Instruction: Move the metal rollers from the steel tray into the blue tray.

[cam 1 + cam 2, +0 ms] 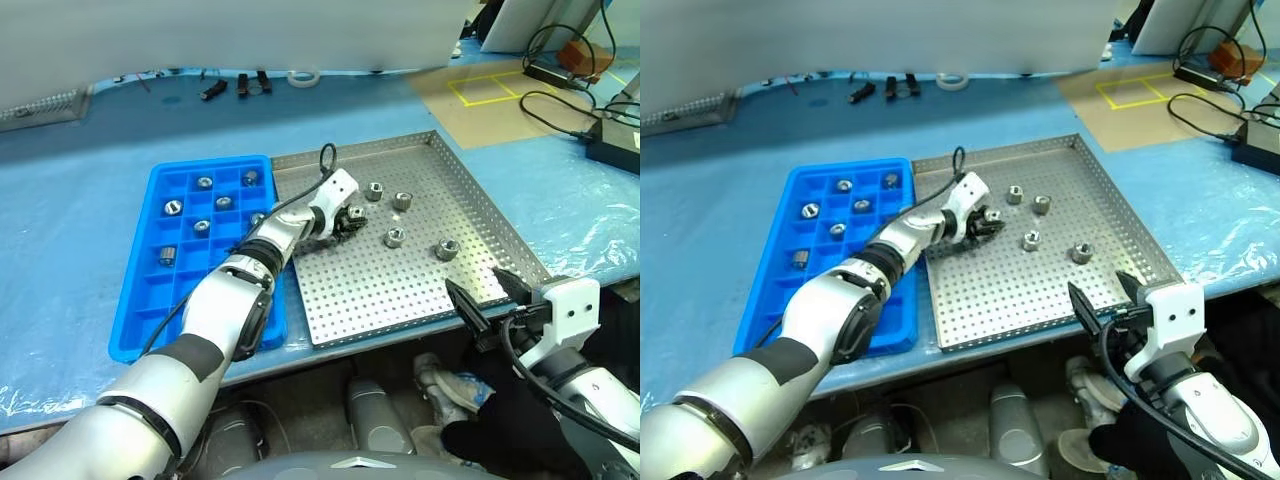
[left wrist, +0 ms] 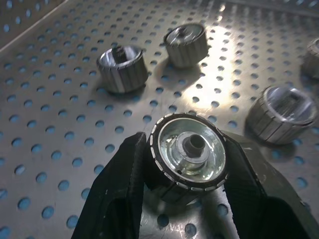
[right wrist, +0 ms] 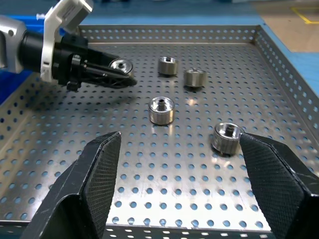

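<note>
My left gripper (image 1: 350, 222) is pinched on one metal roller (image 2: 188, 155), pads tight on both sides of it, over the steel tray (image 1: 470, 190) toward its left edge, close to the rim shared with the blue tray (image 1: 140, 300). Roller's open face with centre hub looks back at my wrist camera. From the right wrist view it looks just clear of the perforated floor, can't be sure.

Four loose rollers on the steel tray: two (image 1: 375, 190) (image 1: 402, 200) near the middle toward the far rim, one (image 1: 394, 237) mid tray, one (image 1: 446, 249) nearer the right rim. All apart from each other.

Blue tray sits touching the steel tray's left edge. Several rollers already sit in its compartments, e.g. (image 1: 204, 183), (image 1: 250, 178), (image 1: 172, 208), (image 1: 167, 255), one per cell, far half of the tray.

My right gripper (image 1: 490, 295) is spread wide, nothing between the fingers, hanging at the steel tray's near right corner.

Both trays rest on a table with blue covering (image 1: 80, 200).
</note>
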Robot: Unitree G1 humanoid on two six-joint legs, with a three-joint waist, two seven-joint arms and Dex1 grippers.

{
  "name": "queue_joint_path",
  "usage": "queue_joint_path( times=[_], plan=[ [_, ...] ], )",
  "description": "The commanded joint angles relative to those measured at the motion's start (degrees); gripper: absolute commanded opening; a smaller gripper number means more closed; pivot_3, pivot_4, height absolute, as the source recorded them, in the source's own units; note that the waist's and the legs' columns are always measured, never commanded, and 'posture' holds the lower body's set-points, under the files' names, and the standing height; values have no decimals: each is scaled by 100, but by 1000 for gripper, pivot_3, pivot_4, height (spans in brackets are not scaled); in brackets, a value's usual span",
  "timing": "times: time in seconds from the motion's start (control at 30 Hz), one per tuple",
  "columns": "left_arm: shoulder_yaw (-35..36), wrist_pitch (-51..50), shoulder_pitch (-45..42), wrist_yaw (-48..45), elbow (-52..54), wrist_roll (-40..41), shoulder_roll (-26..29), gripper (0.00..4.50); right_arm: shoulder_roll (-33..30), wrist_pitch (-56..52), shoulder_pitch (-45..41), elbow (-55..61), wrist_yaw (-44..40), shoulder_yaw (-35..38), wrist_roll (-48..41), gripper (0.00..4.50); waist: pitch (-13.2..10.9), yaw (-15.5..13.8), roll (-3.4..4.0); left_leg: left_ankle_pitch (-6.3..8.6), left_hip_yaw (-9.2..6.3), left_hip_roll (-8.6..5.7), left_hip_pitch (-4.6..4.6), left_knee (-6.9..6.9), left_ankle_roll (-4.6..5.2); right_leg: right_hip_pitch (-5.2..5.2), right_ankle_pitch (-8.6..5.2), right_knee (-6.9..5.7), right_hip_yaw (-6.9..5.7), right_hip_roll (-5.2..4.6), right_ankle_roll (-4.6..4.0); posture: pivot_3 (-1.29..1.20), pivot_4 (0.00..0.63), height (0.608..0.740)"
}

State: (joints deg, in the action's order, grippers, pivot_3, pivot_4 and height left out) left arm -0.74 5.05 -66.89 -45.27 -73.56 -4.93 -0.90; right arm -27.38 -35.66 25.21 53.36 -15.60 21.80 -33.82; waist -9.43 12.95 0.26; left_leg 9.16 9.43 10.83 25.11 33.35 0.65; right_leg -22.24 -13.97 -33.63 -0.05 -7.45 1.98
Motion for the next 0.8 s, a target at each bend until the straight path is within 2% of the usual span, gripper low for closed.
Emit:
queue_joint_path(
  times=[0.03, 0.13, 0.3, 0.57, 0.67, 0.8],
  plan=[
    [85, 248, 169, -942, 855, 395, 236, 1837, -347, -135, -508, -88, -241, 65, -300, 3962, 0, -27, 1, 0, 0, 0, 0, 0, 0, 0, 0, -1, 0, -1, 0, -508, 150, 740],
    [22, -61, 705, -1476, 1953, 660, 550, 1837, -709, -293, -1258, -453, -519, -88, -498, 3962, 1, -52, 2, -1, 2, 1, -11, 0, 1, 4, 2, -6, 4, -1, -4, -405, 150, 740],
    [-193, -948, 2048, -1781, 4539, 896, 1273, 1837, -1045, -414, -2421, -1227, -1151, -794, -564, 3962, 0, -361, 4, -9, 1, 23, -15, -6, 9, -1, 4, -24, -3, 11, -9, -229, 150, 740],
    [107, -2611, 3977, -1091, 7868, 1154, 2467, 1837, -986, -141, -4126, -2651, -2419, -2218, -177, 3962, -4, -1499, 13, -25, 7, 64, -7, -13, -10, -12, 6, -43, -19, 20, -18, 84, 150, 740],
    [387, -3078, 4547, -623, 8725, 1176, 2754, 1837, -777, 33, -4664, -3168, -2789, -2604, -4, 3962, -5, -1848, 11, -37, 6, 60, -5, -12, -30, -35, -22, -109, -26, 12, -66, 187, 150, 740],
    [927, -3726, 5120, -175, 9499, 1499, 2934, 1837, -518, 214, -5157, -3646, -3178, -2936, 180, 3962, -5, -2077, 11, -63, -1, 88, 0, -23, -75, -50, -22, -131, -44, 27, -66, 291, 150, 740]
  ],
)
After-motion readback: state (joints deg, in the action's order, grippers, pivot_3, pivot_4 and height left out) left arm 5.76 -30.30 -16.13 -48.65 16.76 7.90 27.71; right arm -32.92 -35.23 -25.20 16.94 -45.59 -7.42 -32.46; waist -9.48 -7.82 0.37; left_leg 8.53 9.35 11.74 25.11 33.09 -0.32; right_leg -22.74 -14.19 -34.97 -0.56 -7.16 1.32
